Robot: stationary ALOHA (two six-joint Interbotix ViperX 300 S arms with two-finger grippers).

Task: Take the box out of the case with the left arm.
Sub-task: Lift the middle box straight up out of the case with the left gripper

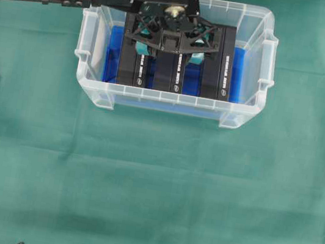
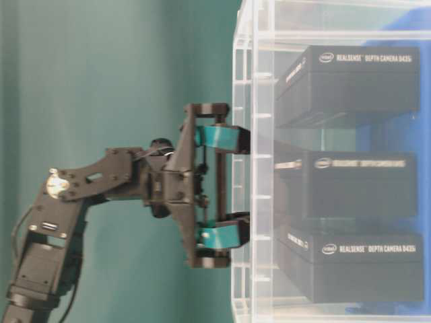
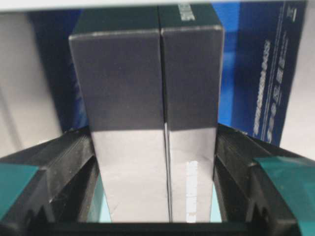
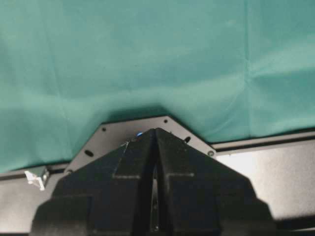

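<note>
Overhead view: left tool down inside the case at upper centre of frame, teal pads straddling the middle box of three black boxes standing side by side on the blue lining. Wrist view: box filling the gap, fingers close on both flanks, contact hard to confirm. Right tool pressed closed over the green bench.
</note>
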